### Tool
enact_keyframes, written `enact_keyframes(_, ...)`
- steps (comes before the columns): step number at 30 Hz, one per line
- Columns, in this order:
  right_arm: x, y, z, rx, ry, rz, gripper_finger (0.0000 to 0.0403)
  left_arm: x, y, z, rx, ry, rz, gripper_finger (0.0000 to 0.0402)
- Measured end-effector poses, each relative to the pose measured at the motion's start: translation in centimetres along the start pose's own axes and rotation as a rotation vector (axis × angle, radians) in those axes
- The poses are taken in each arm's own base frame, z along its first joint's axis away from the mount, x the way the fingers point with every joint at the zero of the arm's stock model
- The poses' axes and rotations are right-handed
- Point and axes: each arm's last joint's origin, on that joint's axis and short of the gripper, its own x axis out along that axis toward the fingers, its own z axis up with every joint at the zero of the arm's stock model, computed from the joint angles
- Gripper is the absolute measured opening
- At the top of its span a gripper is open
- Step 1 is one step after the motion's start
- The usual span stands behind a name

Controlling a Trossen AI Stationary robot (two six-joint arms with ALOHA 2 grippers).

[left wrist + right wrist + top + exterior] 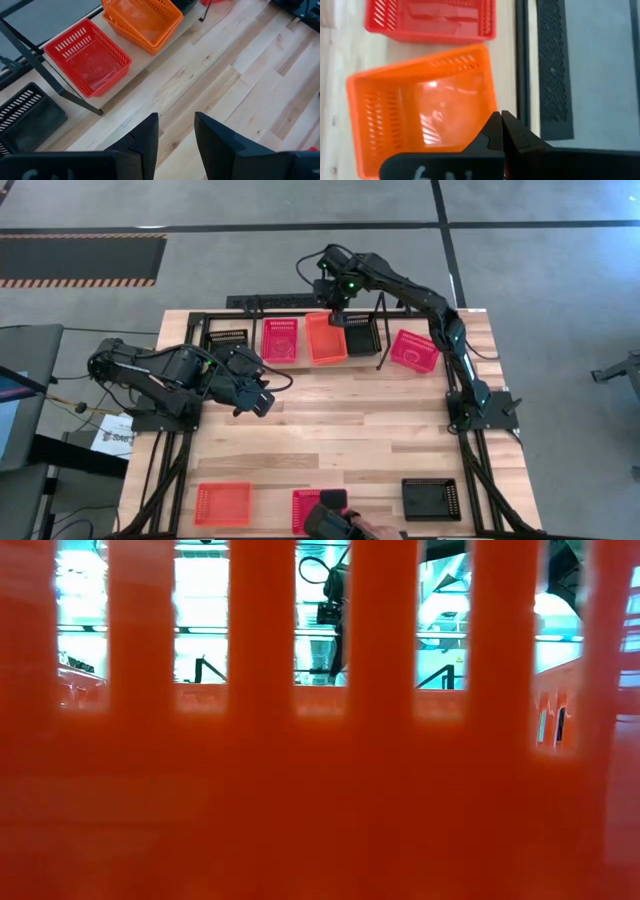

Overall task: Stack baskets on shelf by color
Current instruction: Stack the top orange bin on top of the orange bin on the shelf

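The shelf (pixel 255 363) stands along the table's far side. On it, from left to right, sit a red basket (pixel 280 340), two nested orange baskets (pixel 325 338) and a black basket; another black basket (pixel 360 335) stands on the table, left of the shelf. My right gripper (pixel 501 120) is shut over the far end of the orange stack (pixel 425 110). My left gripper (pixel 175 135) hangs open over bare table, nearer than the shelf, with nothing between its fingers. A pink basket (pixel 415 350) lies askew on the table, right of the shelf. My right gripper comes slanting down from the far side, and its shut fingertips (pixel 495 125) stand at the far rim (pixel 490 95) of the top orange basket. Whether they touch the rim I cannot tell.
Along the near edge lie an orange basket (pixel 222 502), a red basket (pixel 305 502) and a black basket (pixel 430 498). A basket's slotted wall (pixel 320 790) fills the low view. Bare wood lies between the shelf and the near row.
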Motion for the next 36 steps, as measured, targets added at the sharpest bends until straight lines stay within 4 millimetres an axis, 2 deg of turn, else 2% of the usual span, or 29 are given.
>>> enact_keyframes(8, 0.1, 0.4, 0.4, 0.030, -0.040, 0.051, 0.0001, 0.0, 0.0, 0.0, 0.003, -0.001, 0.000, 0.0113)
enact_keyframes(15, 1.8, 0.7, 0.8, 0.047, -0.050, 0.073, 0.0001, 0.0, 0.0, 0.0, 0.019, 0.000, 0.000, 0.0113)
enact_keyframes(19, 2.7, 0.5, 0.5, 0.053, -0.034, 0.072, 0.0001, 0.0, 0.0, 0.0, 0.019, 0.006, -0.005, 0.0113)
enact_keyframes(33, 2.5, -1.1, -0.4, 0.096, -0.037, 0.049, 0.0000, 0.0, 0.0, 0.0, 0.019, 0.009, -0.006, 0.0113)
enact_keyframes(36, 3.1, -1.1, -0.6, 0.119, -0.025, 0.063, 0.0000, 0.0, 0.0, 0.0, 0.020, 0.010, -0.006, 0.0113)
